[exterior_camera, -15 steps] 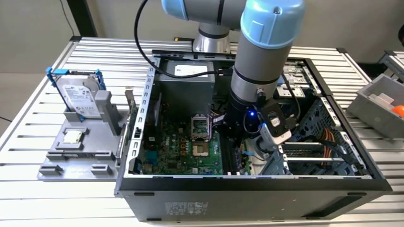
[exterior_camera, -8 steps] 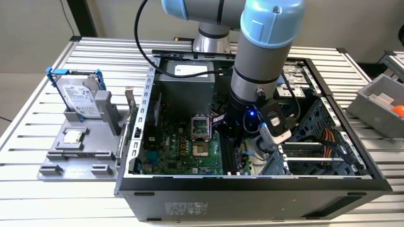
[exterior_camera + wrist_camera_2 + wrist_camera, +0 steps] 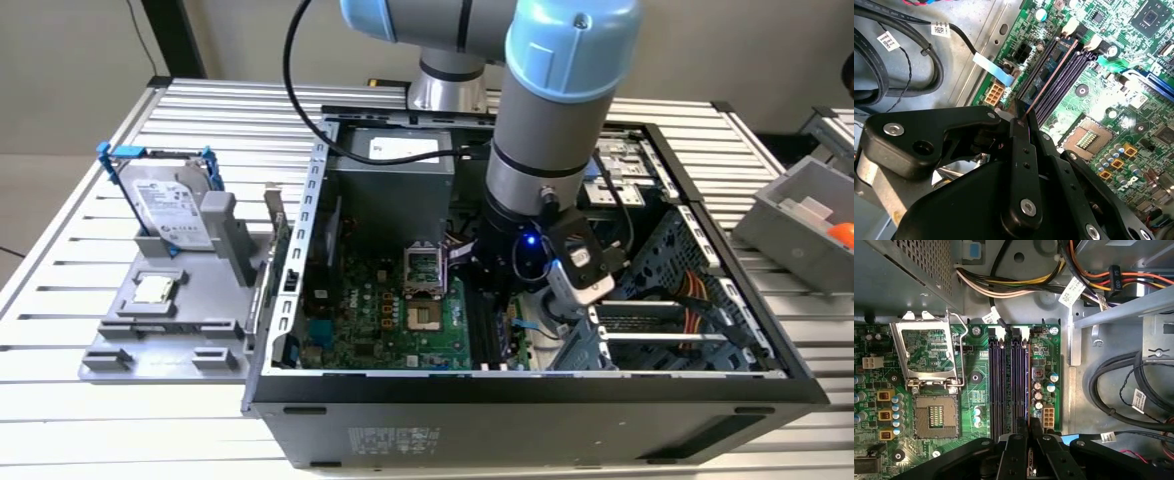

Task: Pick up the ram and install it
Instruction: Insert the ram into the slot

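Observation:
The ram (image 3: 1048, 70) is a thin dark blue-green stick with black chips. It stands on edge in the outermost of the long black motherboard slots (image 3: 999, 385), beside the white latches. In the second wrist view my gripper (image 3: 1020, 120) is shut on the near end of the stick, its black fingers (image 3: 1024, 150) pinching it from both sides. In the first wrist view the gripper (image 3: 1029, 429) sits low over the same slot row. In the exterior view the gripper (image 3: 505, 290) reaches down into the open computer case, right above the green motherboard (image 3: 387, 320).
The open CPU socket (image 3: 934, 415) lies beside the slots. Black and coloured cables (image 3: 1114, 385) run along the case floor near the drive cage. Outside the case, a silver hard drive in a blue frame (image 3: 167, 205) stands on a grey fixture; a grey bin (image 3: 801, 215) sits at the exterior view's right.

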Robot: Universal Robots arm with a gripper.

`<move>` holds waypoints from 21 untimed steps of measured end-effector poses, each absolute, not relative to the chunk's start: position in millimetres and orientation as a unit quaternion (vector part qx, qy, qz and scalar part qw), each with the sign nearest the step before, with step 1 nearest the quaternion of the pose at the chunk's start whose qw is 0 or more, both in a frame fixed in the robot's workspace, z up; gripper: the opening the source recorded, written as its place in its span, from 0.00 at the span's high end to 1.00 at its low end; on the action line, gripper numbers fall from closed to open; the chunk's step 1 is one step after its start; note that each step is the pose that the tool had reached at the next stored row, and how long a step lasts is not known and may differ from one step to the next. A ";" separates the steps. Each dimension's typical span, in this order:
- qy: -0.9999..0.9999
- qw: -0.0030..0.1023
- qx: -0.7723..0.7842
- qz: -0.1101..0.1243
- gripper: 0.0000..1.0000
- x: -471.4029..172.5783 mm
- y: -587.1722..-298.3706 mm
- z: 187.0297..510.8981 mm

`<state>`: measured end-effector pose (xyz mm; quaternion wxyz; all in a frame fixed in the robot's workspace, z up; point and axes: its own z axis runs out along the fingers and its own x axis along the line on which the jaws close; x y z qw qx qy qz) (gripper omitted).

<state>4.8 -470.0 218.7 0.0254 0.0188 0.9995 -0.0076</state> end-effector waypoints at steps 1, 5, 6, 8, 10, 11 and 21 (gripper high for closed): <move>0.999 0.025 0.019 -0.008 1.00 4.8 -470.0 218.8; 0.999 0.025 0.019 -0.008 1.00 4.7 -470.0 217.8; 0.999 0.025 0.019 -0.008 1.00 4.7 -469.9 217.2; 0.999 0.025 0.019 -0.008 1.00 4.7 -470.0 215.6; 0.999 0.025 0.019 -0.008 1.00 4.6 -470.0 214.3; 0.999 0.025 0.019 -0.008 1.00 4.5 -470.0 213.9; 0.999 0.025 0.019 -0.008 1.00 4.6 -466.6 213.7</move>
